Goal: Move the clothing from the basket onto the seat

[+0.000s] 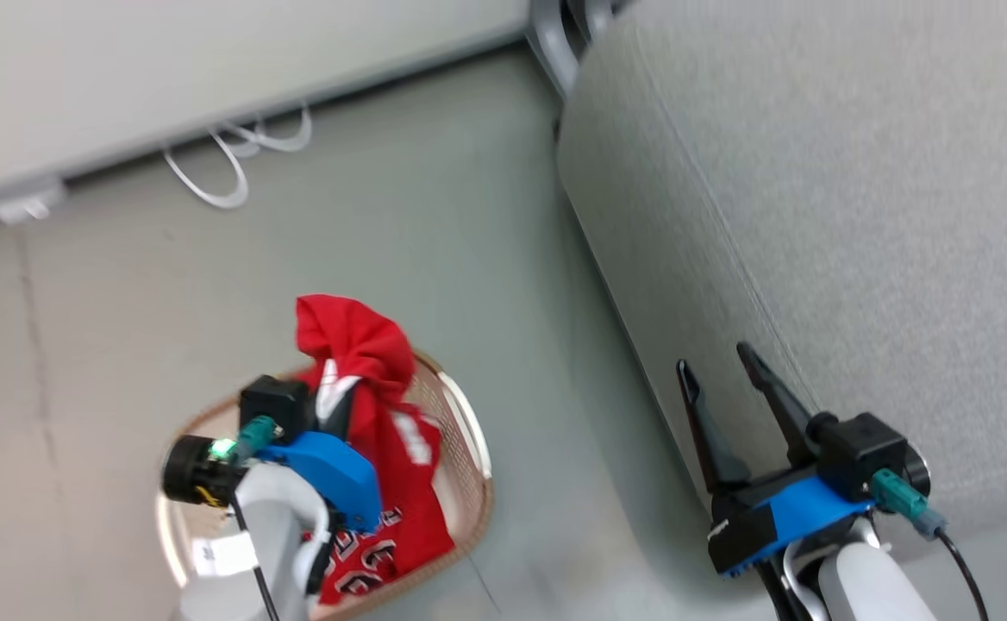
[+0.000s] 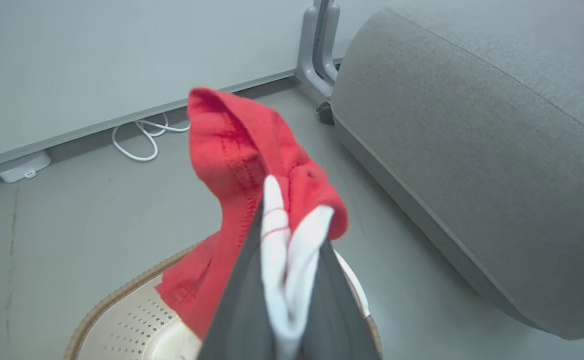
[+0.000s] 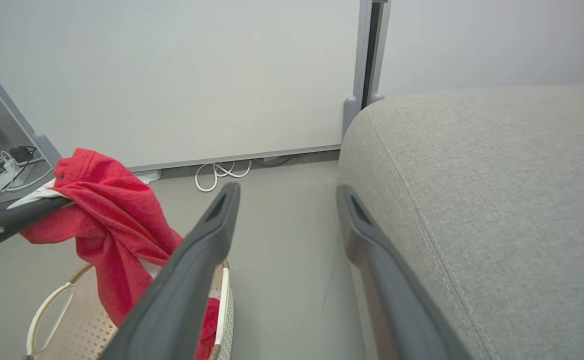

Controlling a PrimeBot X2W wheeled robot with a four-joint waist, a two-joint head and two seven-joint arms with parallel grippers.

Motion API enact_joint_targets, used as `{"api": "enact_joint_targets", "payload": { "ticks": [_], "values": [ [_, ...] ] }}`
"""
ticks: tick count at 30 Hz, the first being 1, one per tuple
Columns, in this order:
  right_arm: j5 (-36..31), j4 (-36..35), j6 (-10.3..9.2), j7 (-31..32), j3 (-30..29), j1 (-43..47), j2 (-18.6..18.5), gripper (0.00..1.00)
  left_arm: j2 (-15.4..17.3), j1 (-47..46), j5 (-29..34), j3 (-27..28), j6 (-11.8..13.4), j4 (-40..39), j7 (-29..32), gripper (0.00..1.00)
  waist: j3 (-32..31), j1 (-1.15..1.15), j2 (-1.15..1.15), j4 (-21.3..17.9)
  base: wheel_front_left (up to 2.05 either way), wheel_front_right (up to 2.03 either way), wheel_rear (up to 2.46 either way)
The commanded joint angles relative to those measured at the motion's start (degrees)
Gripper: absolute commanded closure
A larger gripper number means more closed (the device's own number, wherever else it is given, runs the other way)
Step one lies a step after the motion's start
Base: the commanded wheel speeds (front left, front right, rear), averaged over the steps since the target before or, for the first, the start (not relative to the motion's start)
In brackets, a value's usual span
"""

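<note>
A red jersey (image 1: 374, 405) with white trim hangs from my left gripper (image 1: 335, 401), which is shut on its white-edged fold above the basket (image 1: 469, 448). The left wrist view shows the fabric (image 2: 242, 155) pinched between the dark fingers (image 2: 242, 310), with the basket's (image 2: 122, 320) perforated floor below. Another red jersey, with block lettering, still lies in the basket. My right gripper (image 1: 715, 366) is open and holds nothing, beside the front edge of the grey seat (image 1: 814, 190). In the right wrist view, the jersey (image 3: 107, 215) dangles at left over the basket (image 3: 72, 320), and the seat (image 3: 482, 200) is at right.
A white cable (image 1: 236, 155) lies coiled on the grey floor by the pale wall panel. A white power block (image 1: 25, 205) sits at the wall's base. A grey partition foot (image 2: 317, 55) stands behind the seat's corner. Open floor separates basket and seat.
</note>
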Motion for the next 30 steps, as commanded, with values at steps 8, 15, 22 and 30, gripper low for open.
{"api": "enact_joint_targets", "payload": {
  "ticks": [8, 15, 22, 30],
  "values": [
    [-1.1, -2.0, 0.01, 3.1, -0.1, 5.1, -0.2, 0.00, -1.0, 3.4, -5.9, -8.2, -0.5, -8.4, -0.3, 1.00, -12.9, 0.01, 0.00, 5.8, 0.00, 0.00, 0.00],
    [-1.7, -3.5, 0.01, 5.1, -0.6, 7.9, -0.2, 0.00, -1.0, 0.1, -11.5, -15.9, -0.5, -11.9, -0.3, 1.00, -17.0, 0.01, 0.00, 7.7, 0.00, 0.00, 0.00],
    [-1.8, -4.8, 0.01, 6.3, -1.1, 9.5, -0.2, 0.00, -1.5, -5.5, -16.6, -21.7, -0.3, -14.1, 1.3, 1.00, -18.4, 0.01, 0.00, 9.0, 0.00, 0.00, 0.00],
    [-1.8, -4.7, 0.01, 6.7, -0.8, 9.8, -0.2, 0.00, -1.8, -11.2, -20.8, -26.2, -0.3, -15.3, 3.2, 1.00, -19.3, 0.01, 0.00, 9.0, 0.00, 0.00, 0.00]
  ]
}}
